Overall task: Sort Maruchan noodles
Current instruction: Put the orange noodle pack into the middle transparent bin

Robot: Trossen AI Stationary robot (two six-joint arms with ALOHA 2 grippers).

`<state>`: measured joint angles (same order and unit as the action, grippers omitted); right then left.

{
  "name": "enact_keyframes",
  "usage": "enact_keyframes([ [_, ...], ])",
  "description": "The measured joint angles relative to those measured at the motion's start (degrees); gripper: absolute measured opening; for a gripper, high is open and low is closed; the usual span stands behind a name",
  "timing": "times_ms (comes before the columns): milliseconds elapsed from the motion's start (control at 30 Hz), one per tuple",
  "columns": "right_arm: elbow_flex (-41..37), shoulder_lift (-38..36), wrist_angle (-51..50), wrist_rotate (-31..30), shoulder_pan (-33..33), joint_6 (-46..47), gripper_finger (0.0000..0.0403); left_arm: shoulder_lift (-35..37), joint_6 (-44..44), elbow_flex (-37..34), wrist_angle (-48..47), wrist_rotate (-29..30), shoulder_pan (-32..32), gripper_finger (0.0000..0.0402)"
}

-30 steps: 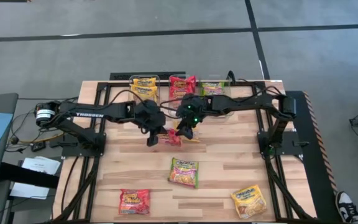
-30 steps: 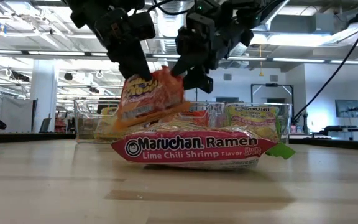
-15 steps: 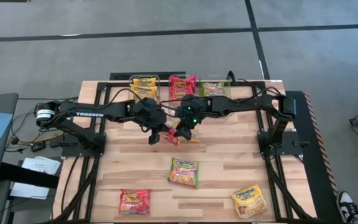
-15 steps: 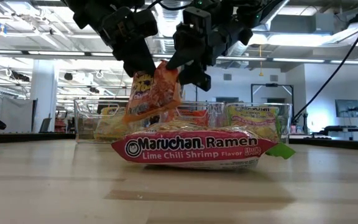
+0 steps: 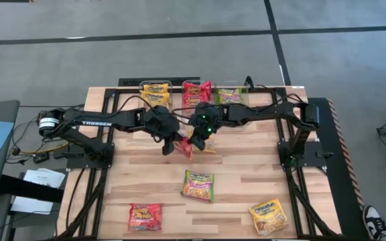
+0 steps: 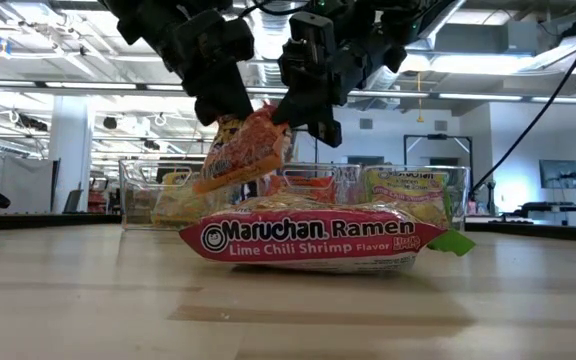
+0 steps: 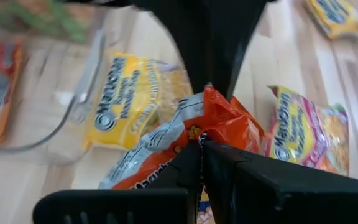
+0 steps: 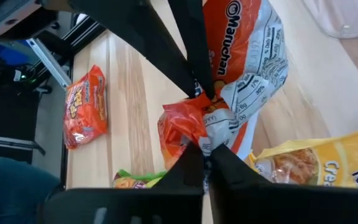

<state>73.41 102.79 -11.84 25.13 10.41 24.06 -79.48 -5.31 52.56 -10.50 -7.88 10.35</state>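
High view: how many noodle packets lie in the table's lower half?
3: green packet centre, red packet lower left, yellow packet lower right; none apparently hidden.

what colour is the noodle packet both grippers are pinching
Orange-red with a white label panel; the packet shows best in the right wrist view.

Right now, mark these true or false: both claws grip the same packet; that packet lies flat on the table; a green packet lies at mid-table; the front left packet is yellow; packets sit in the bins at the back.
1. Both claws grip the same packet: true. The left claw and right claw pinch the orange packet.
2. It lies flat on the table: false, it hangs in the air.
3. Green packet at mid-table: true.
4. Front left packet is yellow: false, it is red.
5. Packets sit in the bins: true.
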Motion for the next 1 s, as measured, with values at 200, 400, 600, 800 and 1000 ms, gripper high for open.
enact_keyframes([
  [200, 0.0, 0.01, -0.07, -0.34, -0.11, 1.33, 0.0011, 0.0, -5.39, 0.0, -0.16, 0.29, 0.02, 0.0],
  [400, 0.0, 0.0, -0.08, 0.03, -0.19, 1.48, 0.001, 0.0, -5.81, 0.0, -0.05, -2.65, 0.04, 0.0032],
  [600, 0.0, 0.0, -1.67, 0.08, -0.31, 1.43, 0.0009, 0.0, -10.64, 0.5, 0.88, -2.82, 0.05, 0.0092],
  [800, 0.02, -0.03, -3.42, 0.06, -0.13, 0.84, 0.0007, 0.02, -10.81, 4.79, -2.39, -3.83, 1.04, 0.0118],
  [1000, 0.04, -0.03, -5.51, 0.49, 1.0, -1.64, 0.0007, 0.0, -6.68, 12.28, -11.03, -3.31, 2.61, 0.0117],
])
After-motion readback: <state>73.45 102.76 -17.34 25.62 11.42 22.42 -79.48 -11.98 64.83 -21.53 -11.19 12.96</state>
